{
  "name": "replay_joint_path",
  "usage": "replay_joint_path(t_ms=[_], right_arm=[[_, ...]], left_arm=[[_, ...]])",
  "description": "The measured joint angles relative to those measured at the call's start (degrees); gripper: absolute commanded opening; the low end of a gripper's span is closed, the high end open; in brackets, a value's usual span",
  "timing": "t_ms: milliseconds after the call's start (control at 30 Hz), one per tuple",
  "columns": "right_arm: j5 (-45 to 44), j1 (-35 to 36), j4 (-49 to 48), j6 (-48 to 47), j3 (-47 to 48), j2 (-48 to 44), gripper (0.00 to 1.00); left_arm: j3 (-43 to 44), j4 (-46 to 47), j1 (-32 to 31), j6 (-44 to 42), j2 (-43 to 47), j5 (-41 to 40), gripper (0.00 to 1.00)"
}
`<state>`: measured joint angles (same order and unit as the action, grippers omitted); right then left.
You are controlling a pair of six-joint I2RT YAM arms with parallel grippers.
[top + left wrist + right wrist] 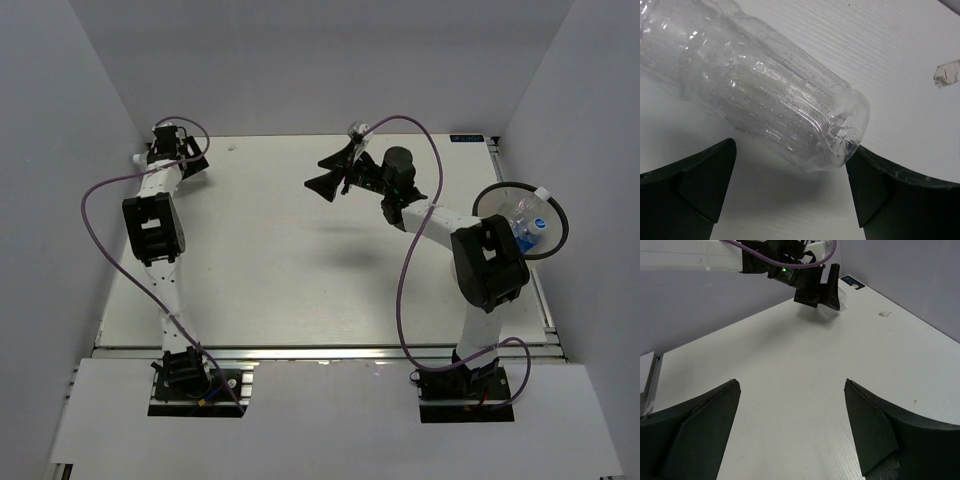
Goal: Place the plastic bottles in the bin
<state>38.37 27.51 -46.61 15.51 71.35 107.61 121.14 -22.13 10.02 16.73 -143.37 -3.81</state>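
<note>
A clear unlabelled plastic bottle [765, 85] lies on its side on the white table in the left wrist view. Its base end sits between my open left gripper's [791, 148] fingertips and touches or nearly touches the right finger [875, 185]. In the top view the left gripper [188, 158] is at the table's far left corner and covers the bottle. My right gripper [316, 172] is open and empty, held above the far middle of the table [791, 382]. The round translucent bin [500, 203] stands at the right edge with a white-capped bottle and a blue-labelled bottle inside.
Grey walls close in the table on the left, back and right. A small scrap of tape [232, 145] lies near the back edge, right of the left gripper; it also shows in the left wrist view [946, 74]. The right arm's elbow [488, 262] stands beside the bin.
</note>
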Motion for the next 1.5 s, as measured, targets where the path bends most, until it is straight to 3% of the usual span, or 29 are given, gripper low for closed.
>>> replay_joint_path(t_ms=[333,467,833,1133,1267,1333,1367,1467,1500], right_arm=[[0.55,0.0,0.2,0.33,0.0,0.0,0.89],[0.22,0.0,1.22,-0.9,0.0,0.0,0.89],[-3.85,-0.02,6.86,-7.52,-1.95,-1.81,0.89],[-7.34,-0.02,8.26,-10.56,-4.13,-3.89,0.89],[-8.46,-0.02,8.85,-11.21,-5.49,-4.74,0.89],[-8.85,-0.02,9.2,-11.41,-5.99,-5.2,0.9],[-9.14,-0.02,9.22,-11.45,-6.27,-5.49,0.89],[-9.84,-0.02,9.16,-11.43,-7.5,-6.56,0.89],[-9.94,-0.02,9.14,-11.43,-8.11,-7.02,0.89]], left_arm=[[-17.16,2.58,-0.07,8.55,13.16,-2.73,0.98],[-18.67,4.37,0.0,14.82,16.85,-6.01,0.98],[-8.13,8.02,1.9,30.47,9.55,-8.17,0.98],[2.32,7.21,3.06,36.37,-2.97,-10.78,0.98],[3.74,8.02,3.43,38.05,-4.17,-10.75,0.98],[3.72,8.2,3.48,38.47,-4.24,-10.64,0.94],[3.72,8.2,3.56,38.58,-4.24,-10.54,0.81],[3.56,7.8,3.65,38.42,-4.26,-10.21,0.6],[3.5,7.78,3.65,38.21,-4.26,-10.1,0.48]])
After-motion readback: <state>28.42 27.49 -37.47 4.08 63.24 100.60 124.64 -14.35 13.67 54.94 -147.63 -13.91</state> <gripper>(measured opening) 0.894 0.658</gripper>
